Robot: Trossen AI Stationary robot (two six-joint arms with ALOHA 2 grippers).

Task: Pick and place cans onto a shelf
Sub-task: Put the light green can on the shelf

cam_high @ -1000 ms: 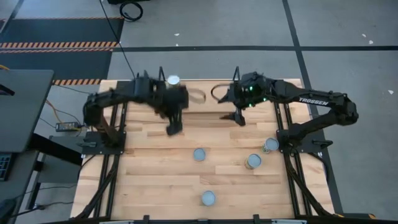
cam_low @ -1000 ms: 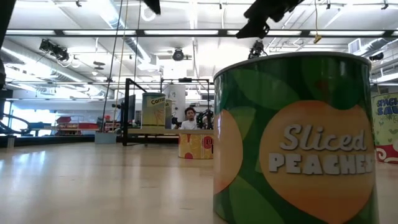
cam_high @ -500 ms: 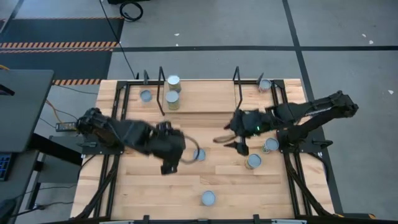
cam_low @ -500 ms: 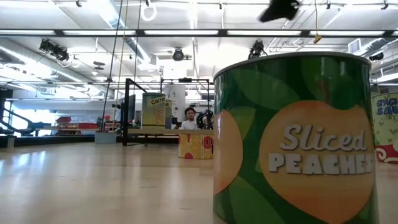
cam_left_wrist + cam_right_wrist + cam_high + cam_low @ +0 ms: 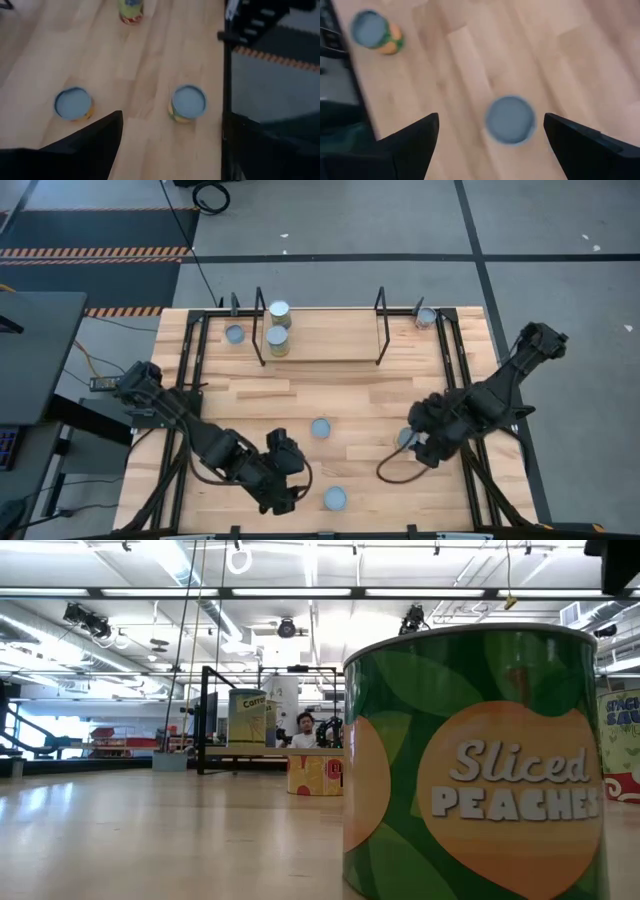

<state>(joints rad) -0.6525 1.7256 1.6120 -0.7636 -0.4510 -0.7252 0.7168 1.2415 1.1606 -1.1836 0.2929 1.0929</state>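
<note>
**Open grippers well above the table, cans scattered**

A can [image 5: 470, 755] at the table's near edge read "Sliced PEACHES". The left gripper [image 5: 285, 485] hung beside it, fingers spread, holding nothing. The right gripper [image 5: 425, 442], likewise spread and empty, hovered near the right edge. Two cans [image 5: 277, 330] stood one behind the other on the shelf [image 5: 320, 345] at the far edge.

Pale planked wood table [image 5: 340, 385], matt; dull metal can tops [image 5: 320, 428]; glossy printed label [image 5: 470, 780], black wire shelf [image 5: 380, 325].
</note>
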